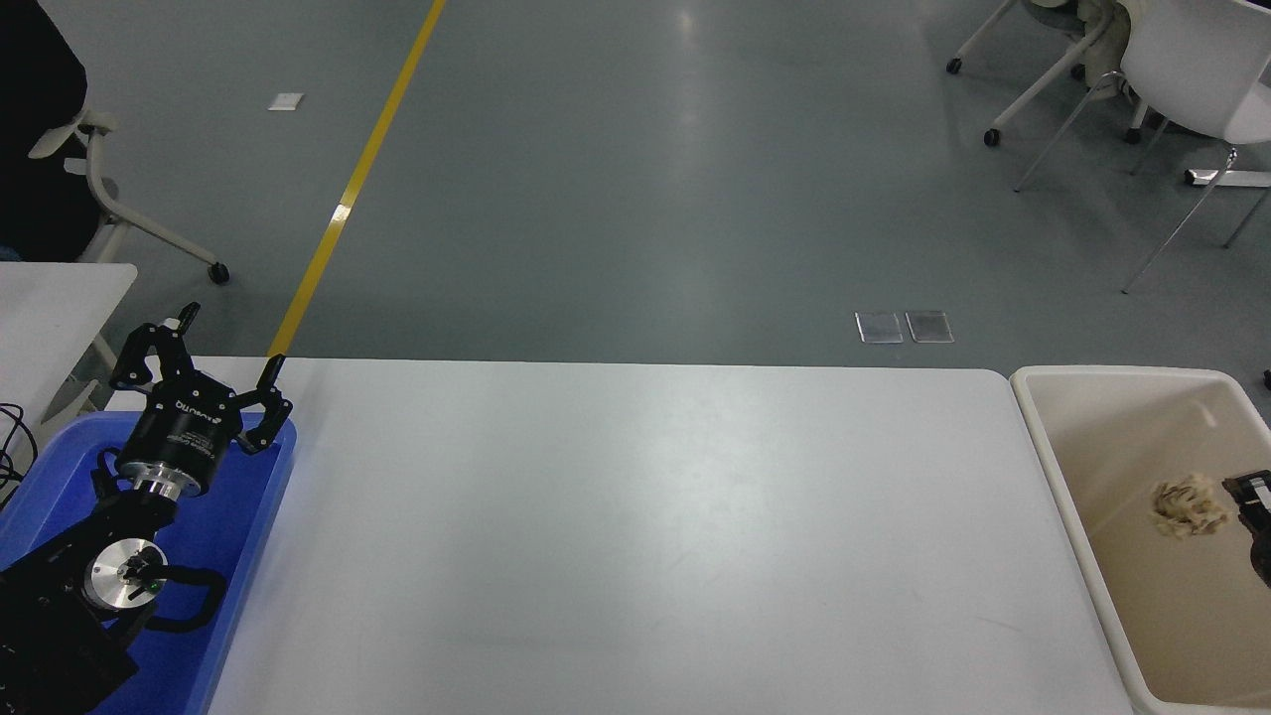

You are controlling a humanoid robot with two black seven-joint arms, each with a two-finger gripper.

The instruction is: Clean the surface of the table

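The table surface [635, 516] is a wide, plain white top filling the lower middle of the head view, with nothing lying on it. My right gripper [1249, 494] reaches in from the right edge over the beige tub [1038, 417]; only its tip shows. A crumpled tan wad [1188, 505] is falling into the tub just left of that tip, free of it. My left gripper [230, 343] is parked open and empty at the lower left over a blue tray [253, 516].
The tub stands against the table's right end. A smaller white table [50, 298] is at the left edge. Wheeled chairs [1182, 70] stand on the grey floor at the far right, and another chair [99, 199] at the far left.
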